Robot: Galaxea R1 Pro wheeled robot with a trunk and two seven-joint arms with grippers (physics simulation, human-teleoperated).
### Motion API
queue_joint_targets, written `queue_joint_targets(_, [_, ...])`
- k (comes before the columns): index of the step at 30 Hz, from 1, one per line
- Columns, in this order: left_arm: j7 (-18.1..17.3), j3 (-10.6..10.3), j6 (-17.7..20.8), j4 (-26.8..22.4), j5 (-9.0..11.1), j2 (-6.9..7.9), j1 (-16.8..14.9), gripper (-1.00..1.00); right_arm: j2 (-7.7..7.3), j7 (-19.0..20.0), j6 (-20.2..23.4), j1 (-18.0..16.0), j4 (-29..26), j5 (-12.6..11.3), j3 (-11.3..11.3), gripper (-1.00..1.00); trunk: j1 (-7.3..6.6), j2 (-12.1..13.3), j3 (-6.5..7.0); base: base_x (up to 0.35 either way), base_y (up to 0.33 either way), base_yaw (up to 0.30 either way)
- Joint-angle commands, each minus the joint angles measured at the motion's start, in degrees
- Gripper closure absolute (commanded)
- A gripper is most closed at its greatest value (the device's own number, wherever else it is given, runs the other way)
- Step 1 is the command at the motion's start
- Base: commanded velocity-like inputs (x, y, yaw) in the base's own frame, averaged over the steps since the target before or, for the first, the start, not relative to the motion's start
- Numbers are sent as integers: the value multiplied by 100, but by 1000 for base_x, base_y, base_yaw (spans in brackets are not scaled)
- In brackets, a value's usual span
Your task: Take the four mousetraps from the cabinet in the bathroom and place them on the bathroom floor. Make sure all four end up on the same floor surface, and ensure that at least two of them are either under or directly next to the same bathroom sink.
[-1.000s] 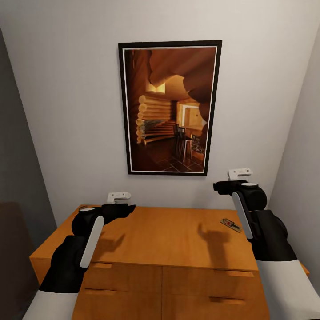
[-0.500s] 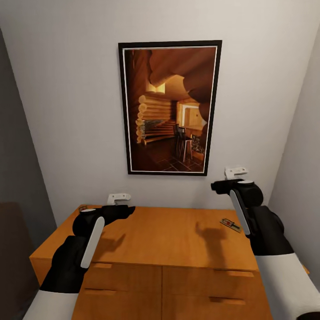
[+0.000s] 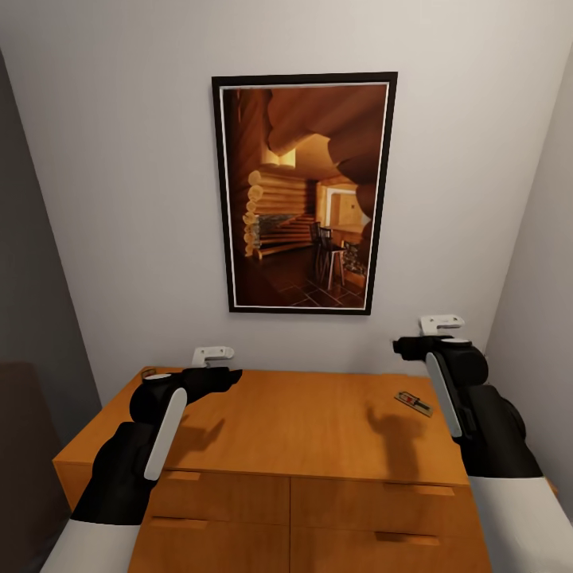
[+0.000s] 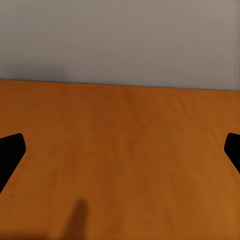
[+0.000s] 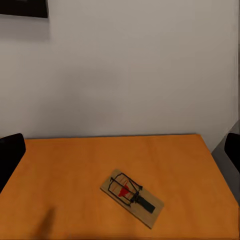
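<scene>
on the cabinet (image 3: 318, 430) top, toward its right rear corner, lies one mousetrap (image 3: 414, 403) — flat on the wood, set at a slant, its dark wire and a small red part showing plainly in the right wrist view (image 5: 132, 197). at the far left rear corner a small dark thing (image 3: 148, 372) peeks out beside our left arm; it may be another trap, but we cannot tell. the drawers below look closed.

we judge that we are at the pick-up step, with nothing carried yet. the right gripper (image 3: 442, 322) hangs above the surface just beside the trap and clear of it; its fingers (image 5: 11, 150) sit at the far edges of the wrist picture, so we read it as spread wide and holding nothing. the next move calls for bringing it down over the trap, turning the wrist to suit the slant, and closing across the thin board — a low, fiddly target.

our left gripper (image 3: 212, 352) hovers over bare wood near the left rear, likewise spread wide and empty. behind the surface a framed picture (image 3: 304, 193) hangs on the wall.
</scene>
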Motion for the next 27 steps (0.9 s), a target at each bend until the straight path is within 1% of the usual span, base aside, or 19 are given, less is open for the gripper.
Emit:
queue_joint_targets(1, [28, 0, 25, -4, 37, -1, -5, -100, -39, -15, 26, -3, 30, -24, -15, -100, 1, -6, -8, 0, 0, 0])
queue_joint_targets(7, [28, 0, 25, -4, 35, 0, -5, -100, -223, 107, 26, -4, 222, -39, -67, -100, 1, -6, -8, 0, 0, 0])
queue_joint_targets(17, [28, 0, 25, -4, 43, -1, -5, -100, -546, 428, 26, -319, 543, -8, -44, -100, 1, -6, -8, 0, 0, 0])
queue_joint_targets(27, [28, -4, 25, -4, 43, -1, -5, -100, -867, 748, 26, -641, 864, -2, 277, -100, 1, -6, -8, 0, 0, 0])
